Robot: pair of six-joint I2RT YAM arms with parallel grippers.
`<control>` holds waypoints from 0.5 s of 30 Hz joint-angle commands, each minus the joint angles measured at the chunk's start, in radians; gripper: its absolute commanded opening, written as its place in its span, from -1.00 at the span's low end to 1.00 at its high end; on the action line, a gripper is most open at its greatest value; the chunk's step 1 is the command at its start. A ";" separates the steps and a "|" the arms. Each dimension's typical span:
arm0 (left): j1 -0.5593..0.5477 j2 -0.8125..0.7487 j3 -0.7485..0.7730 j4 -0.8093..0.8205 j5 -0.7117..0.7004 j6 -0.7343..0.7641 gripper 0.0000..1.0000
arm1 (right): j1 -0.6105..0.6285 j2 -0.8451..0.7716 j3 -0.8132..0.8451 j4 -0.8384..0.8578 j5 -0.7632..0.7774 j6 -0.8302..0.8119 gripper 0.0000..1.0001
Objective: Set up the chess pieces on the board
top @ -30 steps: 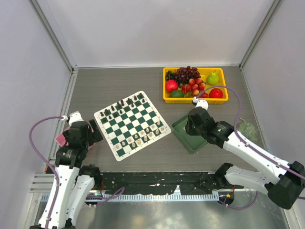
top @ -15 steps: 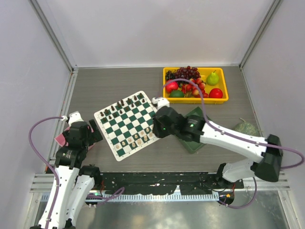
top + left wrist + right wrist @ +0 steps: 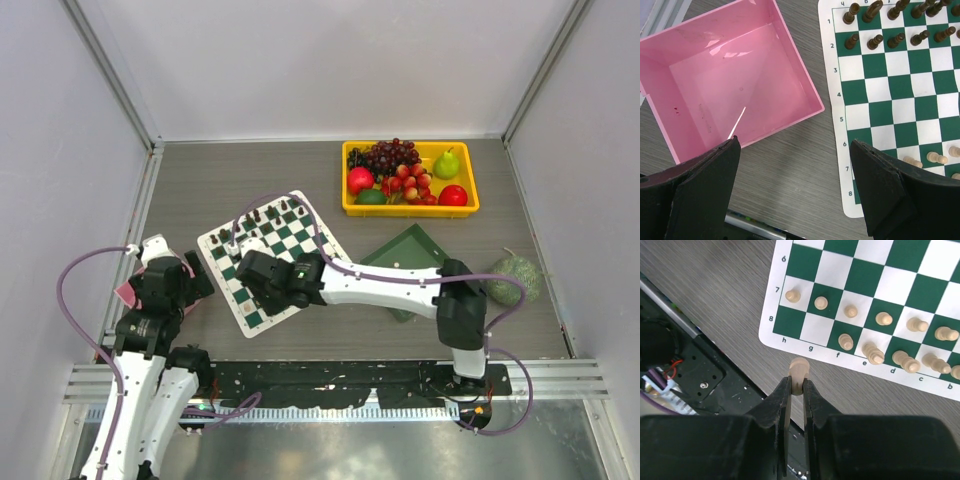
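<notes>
Swinging left from the dark green tray (image 3: pixel 410 250), my right arm now reaches across the near side of the board (image 3: pixel 796 343), while my left arm has not shifted. My right gripper (image 3: pixel 796 382) is clamped on one cream chess piece (image 3: pixel 799 371), its rounded top showing just above the fingertips. In the right wrist view that piece hangs over bare table (image 3: pixel 715 285), just outside the board's white border, close to the corner and between the printed letters h and g.

More cream pieces (image 3: pixel 883 318) stand on the board in two rows along that near edge. Dark pieces (image 3: pixel 875 40) stand in two rows along the opposite edge. The board lies flat and turned at an angle to the table's edges.

My left gripper (image 3: pixel 795 167) hovers with its fingers wide apart and nothing between them. Below it are the rim of a pink box (image 3: pixel 800 75) and the left border of the board, box and board just beside each other.

At the far right of the table sits a yellow tray (image 3: pixel 410 210) of fruit, well apart from the board.
</notes>
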 commanded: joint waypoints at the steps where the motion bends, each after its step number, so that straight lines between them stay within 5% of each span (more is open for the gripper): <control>1: 0.006 -0.025 0.009 0.034 -0.029 0.007 0.98 | 0.019 0.055 0.086 -0.042 -0.001 -0.026 -0.85; 15: 0.006 -0.038 0.010 0.034 -0.036 0.007 0.98 | 0.019 0.189 0.150 -0.050 0.017 -0.032 -0.85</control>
